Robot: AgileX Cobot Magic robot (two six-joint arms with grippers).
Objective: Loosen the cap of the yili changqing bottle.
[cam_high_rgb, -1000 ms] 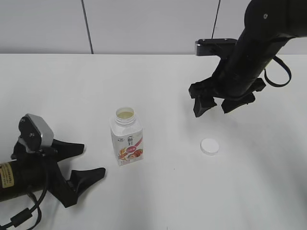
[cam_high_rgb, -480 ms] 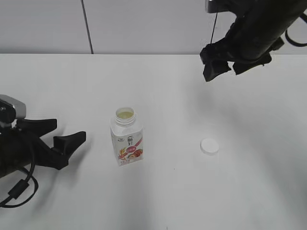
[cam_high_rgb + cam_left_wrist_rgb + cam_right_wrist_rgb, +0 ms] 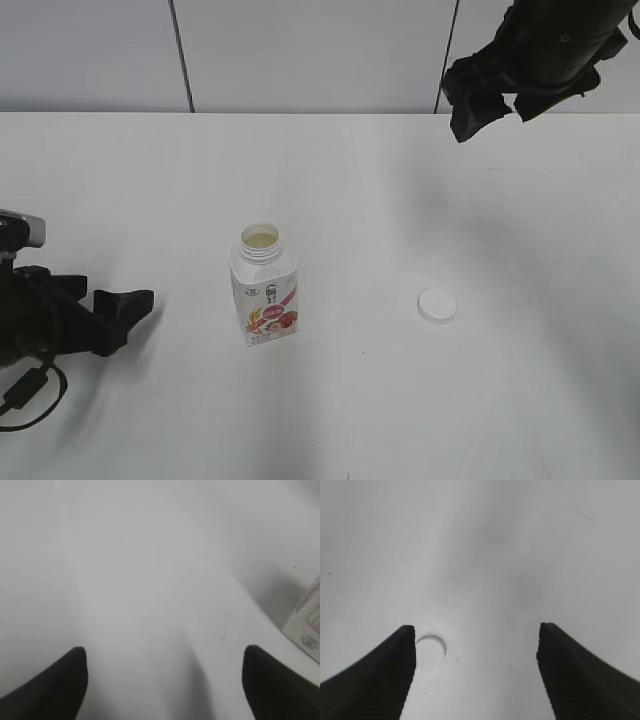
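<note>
The bottle [image 3: 266,289] label's small print — logo included — is unreadable.

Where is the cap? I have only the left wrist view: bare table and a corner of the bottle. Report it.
Observer: The cap lies flat on the table, off the bottle and to its right in the exterior view.
Operator: Confirm the bottle's state.
Observer: The yili changqing bottle stands upright with its neck open; pale liquid shows inside.
Operator: Give me the right gripper.
Observer: The right gripper is open and empty, held high over the far right of the table, well clear of the cap.
</note>
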